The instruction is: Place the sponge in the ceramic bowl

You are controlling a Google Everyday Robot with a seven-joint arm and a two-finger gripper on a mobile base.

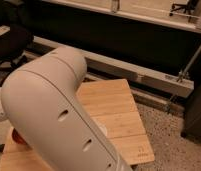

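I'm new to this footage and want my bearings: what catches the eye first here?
The robot's bulky white arm fills the lower left and covers most of the wooden table. Only a sliver of the orange ceramic bowl peeks out at the arm's left edge. The end effector is out of view, hidden somewhere past the arm, and the sponge cannot be seen either.

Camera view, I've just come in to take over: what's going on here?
The robot's arm fills the left of the picture, bent over a wooden table. Only an orange sliver of the ceramic bowl shows beside it. The gripper is hidden behind the arm; the sponge is out of sight.
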